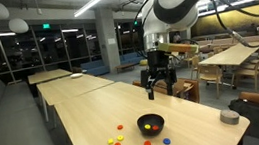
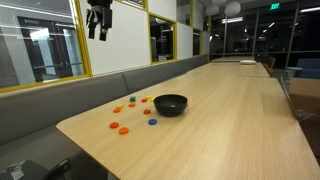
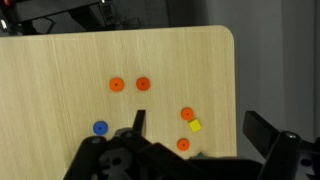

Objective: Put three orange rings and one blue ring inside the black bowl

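Orange rings [image 3: 143, 85] and the blue ring [image 3: 100, 128] lie loose on the counter [image 2: 220, 110] near its end edge, close to the black bowl [image 1: 151, 124], which stands a little further in; the bowl holds a yellow ring and an orange one. My gripper [image 1: 157, 76] hangs high above the counter, fingers spread and empty, so I judge I am not yet at the reach for a ring. Next I must drop straight down over one orange ring, best one clear of the yellow piece [image 3: 195, 126], and close low against the wood.
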You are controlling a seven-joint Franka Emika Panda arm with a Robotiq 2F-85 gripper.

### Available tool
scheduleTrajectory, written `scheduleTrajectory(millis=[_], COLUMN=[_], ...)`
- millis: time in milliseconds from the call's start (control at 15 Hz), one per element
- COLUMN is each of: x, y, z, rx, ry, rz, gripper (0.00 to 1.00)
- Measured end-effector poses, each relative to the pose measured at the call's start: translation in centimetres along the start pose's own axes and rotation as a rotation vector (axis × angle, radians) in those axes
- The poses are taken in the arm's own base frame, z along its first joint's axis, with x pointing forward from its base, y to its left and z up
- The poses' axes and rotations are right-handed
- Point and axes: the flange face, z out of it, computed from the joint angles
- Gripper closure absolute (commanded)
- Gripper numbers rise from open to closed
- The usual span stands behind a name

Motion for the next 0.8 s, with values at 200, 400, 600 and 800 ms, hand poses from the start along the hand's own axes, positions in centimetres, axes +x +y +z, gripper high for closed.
scheduleTrajectory(millis=[200,400,600,800], x=[0.5,0.0,-0.6,-0.9], y=[0.9,2.0,3.2,4.6], z=[3.4,7.6,11.9,15.3], rx=[-0.035,-0.101,-0.160,-0.189], ry=[0.071,0.116,0.153,0.161], rz=[0.052,0.098,0.156,0.243], gripper=[0.00,0.00,0.00,0.00])
